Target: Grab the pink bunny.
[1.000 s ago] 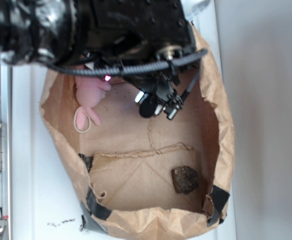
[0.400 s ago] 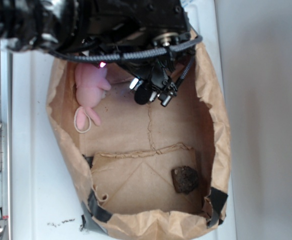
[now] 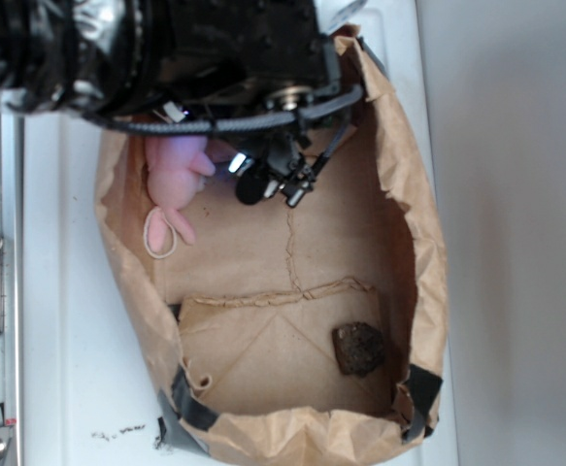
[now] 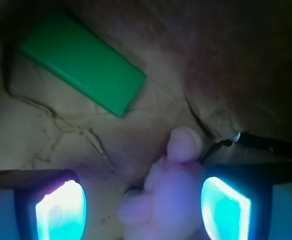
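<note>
The open hand [image 4: 143, 200] is being held around the pink bunny [image 4: 168, 192] inside the paper bag [image 3: 423, 243]; the bunny sits nearer one finger, so it may be nudged aside during closing.

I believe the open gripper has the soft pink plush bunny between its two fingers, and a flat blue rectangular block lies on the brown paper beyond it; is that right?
Nearly right, but the flat rectangular block is green, not blue, as the wrist view shows. The rest holds: the open gripper has the soft pink plush bunny between its two fingers, and the block lies on the brown paper beyond it.
</note>
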Controlling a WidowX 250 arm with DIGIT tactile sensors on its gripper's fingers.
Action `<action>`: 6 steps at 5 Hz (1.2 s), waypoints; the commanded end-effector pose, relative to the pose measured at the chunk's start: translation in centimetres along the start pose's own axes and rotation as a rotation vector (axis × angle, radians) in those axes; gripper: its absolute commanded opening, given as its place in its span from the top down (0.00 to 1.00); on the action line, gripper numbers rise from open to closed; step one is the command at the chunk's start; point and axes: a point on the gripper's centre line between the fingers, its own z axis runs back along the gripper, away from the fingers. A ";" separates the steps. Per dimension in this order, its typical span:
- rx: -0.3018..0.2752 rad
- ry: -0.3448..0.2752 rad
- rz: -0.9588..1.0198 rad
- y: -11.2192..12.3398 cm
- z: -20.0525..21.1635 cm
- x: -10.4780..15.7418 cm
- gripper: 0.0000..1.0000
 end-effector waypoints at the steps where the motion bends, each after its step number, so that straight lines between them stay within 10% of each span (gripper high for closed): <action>1: -0.029 -0.058 -0.026 0.3 1.4 0.0 0.00; 6: -0.004 -0.197 -0.075 0.3 -3.5 -2.8 0.00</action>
